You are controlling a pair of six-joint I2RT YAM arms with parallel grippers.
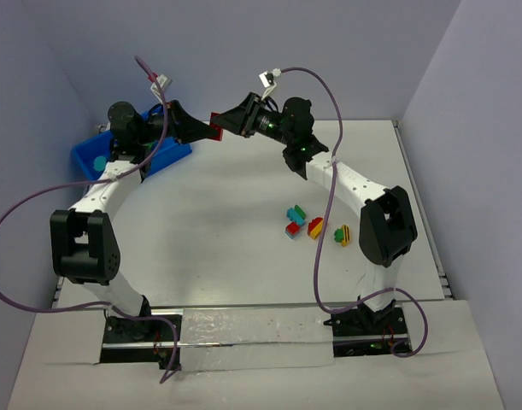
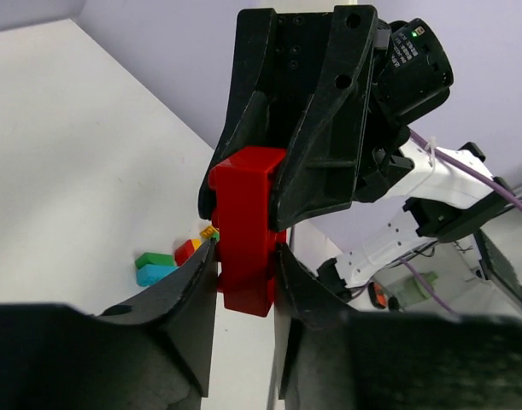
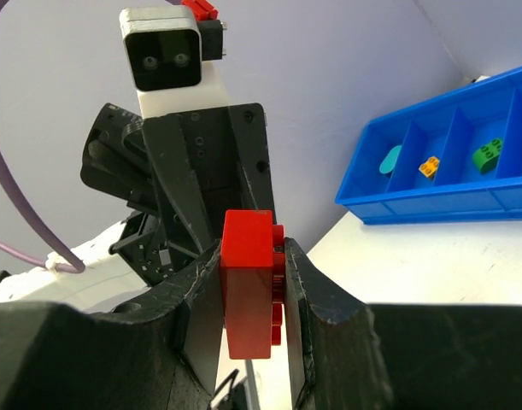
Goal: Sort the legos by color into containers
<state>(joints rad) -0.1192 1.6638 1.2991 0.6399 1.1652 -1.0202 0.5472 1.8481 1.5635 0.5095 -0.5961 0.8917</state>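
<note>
A red lego (image 1: 216,130) hangs in the air at the back of the table, between both grippers. My left gripper (image 2: 246,256) has its fingers pressed on the lego's (image 2: 243,231) two sides. From the opposite side my right gripper (image 3: 252,256) is shut on the same red lego (image 3: 246,290). The blue container (image 1: 85,158) sits at the back left, under the left arm. Its compartments (image 3: 431,205) hold a teal piece (image 3: 390,159), an orange-yellow one (image 3: 429,166) and a green one (image 3: 487,155). Loose legos lie mid-right on the table: green on teal (image 1: 295,212), red (image 1: 292,229), red-yellow (image 1: 315,226), yellow-black (image 1: 343,235).
Purple cables (image 1: 329,94) loop over both arms. Walls close the table at the back and left. The table's right edge (image 1: 419,196) runs close to the right arm's elbow.
</note>
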